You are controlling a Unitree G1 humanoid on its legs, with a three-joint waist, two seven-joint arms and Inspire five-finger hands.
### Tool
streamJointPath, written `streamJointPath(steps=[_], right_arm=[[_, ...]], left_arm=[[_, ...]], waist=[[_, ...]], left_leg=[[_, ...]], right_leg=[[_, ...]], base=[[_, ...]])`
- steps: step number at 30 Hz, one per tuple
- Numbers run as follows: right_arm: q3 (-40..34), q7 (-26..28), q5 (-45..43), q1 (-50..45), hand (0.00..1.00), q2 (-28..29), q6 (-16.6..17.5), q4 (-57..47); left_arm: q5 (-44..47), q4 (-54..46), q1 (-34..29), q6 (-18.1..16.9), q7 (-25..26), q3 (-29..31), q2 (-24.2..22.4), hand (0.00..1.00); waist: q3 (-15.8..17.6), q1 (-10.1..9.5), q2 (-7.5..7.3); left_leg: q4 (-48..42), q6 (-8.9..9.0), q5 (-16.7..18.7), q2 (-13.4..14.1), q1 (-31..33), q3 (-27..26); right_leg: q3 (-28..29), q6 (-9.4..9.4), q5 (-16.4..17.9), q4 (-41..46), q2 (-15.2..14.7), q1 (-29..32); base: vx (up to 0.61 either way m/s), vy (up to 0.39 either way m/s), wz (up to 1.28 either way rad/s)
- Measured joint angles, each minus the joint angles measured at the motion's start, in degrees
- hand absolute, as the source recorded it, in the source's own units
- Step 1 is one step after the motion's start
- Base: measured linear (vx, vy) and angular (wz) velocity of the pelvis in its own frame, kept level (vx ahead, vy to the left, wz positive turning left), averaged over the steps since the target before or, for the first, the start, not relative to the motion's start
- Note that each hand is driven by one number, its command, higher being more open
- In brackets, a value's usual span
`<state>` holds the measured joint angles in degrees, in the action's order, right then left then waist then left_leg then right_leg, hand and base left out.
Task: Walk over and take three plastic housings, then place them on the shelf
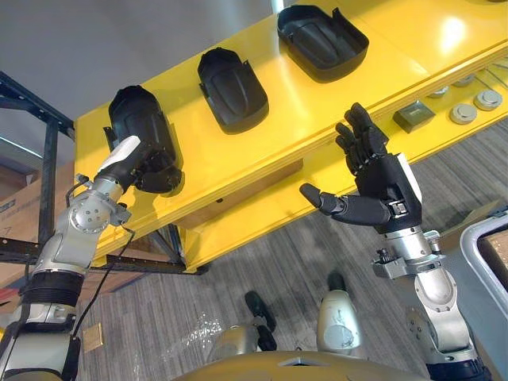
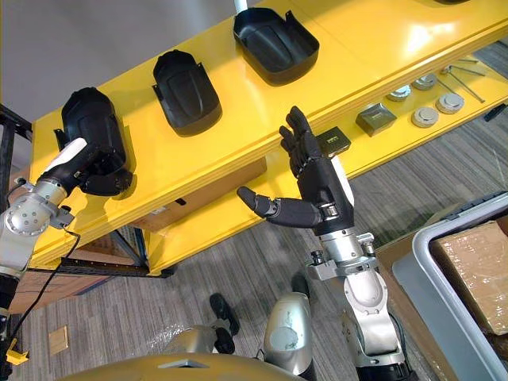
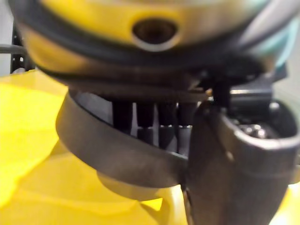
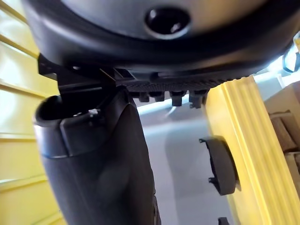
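Three black plastic housings lie in a row on the yellow shelf top (image 1: 286, 119): left housing (image 1: 139, 115), middle housing (image 1: 232, 89), right housing (image 1: 321, 41). My left hand (image 1: 119, 156) is at the near end of the left housing, its fingers curled over the rim and its thumb on the other side. The left wrist view shows that rim (image 3: 117, 150) between the fingers and thumb (image 3: 234, 178). My right hand (image 1: 381, 186) is raised in front of the shelf's edge, open with fingers spread, holding nothing.
The lower yellow shelf carries round metal parts (image 1: 475, 103) and a grey block (image 1: 413, 117). A cardboard box (image 1: 238, 198) sits beneath the top board. A dark metal rack (image 1: 48, 159) stands left. A grey bin (image 2: 429, 286) with a cardboard box stands on the floor right.
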<state>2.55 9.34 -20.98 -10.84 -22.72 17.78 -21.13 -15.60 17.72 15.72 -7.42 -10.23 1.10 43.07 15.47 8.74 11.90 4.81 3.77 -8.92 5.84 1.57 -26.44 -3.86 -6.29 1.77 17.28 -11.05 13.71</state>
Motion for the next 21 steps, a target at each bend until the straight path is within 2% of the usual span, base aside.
streamJointPath(steps=[11,12,16,21], right_arm=[[0.34,-0.5,0.0,0.56,1.0,-0.06,-0.04,-0.17],[0.35,-0.51,0.0,0.57,1.0,-0.06,-0.04,-0.2],[0.35,-0.55,-0.01,0.58,1.0,-0.07,-0.04,-0.25],[0.38,-0.39,0.0,0.67,1.0,-0.07,-0.02,-2.49]], left_arm=[[-0.02,1.43,0.0,0.1,0.26,0.0,-0.01,0.0],[-0.02,1.96,0.0,0.15,0.27,0.0,-0.03,1.0],[0.01,2.18,0.01,0.72,1.84,0.02,-0.07,1.0],[-0.03,2.17,0.03,0.87,5.0,1.25,-0.16,1.0]], waist=[[-0.05,-0.42,-0.06],[-0.1,-0.43,-0.14],[-0.45,-0.47,-0.66],[-0.61,-0.51,-0.96]], left_leg=[[0.04,0.09,0.25,-0.53,1.14,0.63],[0.03,0.05,0.22,-0.54,1.39,0.59],[0.02,-0.38,-0.12,-0.52,1.68,0.58],[0.02,0.05,0.19,-0.58,1.7,0.56]], right_leg=[[-0.45,-0.3,0.06,0.65,-0.77,0.89],[-0.4,-0.3,0.05,0.73,-0.78,1.19],[-0.37,-0.27,0.06,0.9,-0.77,1.57],[-0.29,-0.28,0.06,0.9,-0.81,1.63]], base=[[0.02,-0.023,0.04],[0.04,-0.035,0.01],[0.04,-0.04,0.01],[0.02,-0.02,0.0]])
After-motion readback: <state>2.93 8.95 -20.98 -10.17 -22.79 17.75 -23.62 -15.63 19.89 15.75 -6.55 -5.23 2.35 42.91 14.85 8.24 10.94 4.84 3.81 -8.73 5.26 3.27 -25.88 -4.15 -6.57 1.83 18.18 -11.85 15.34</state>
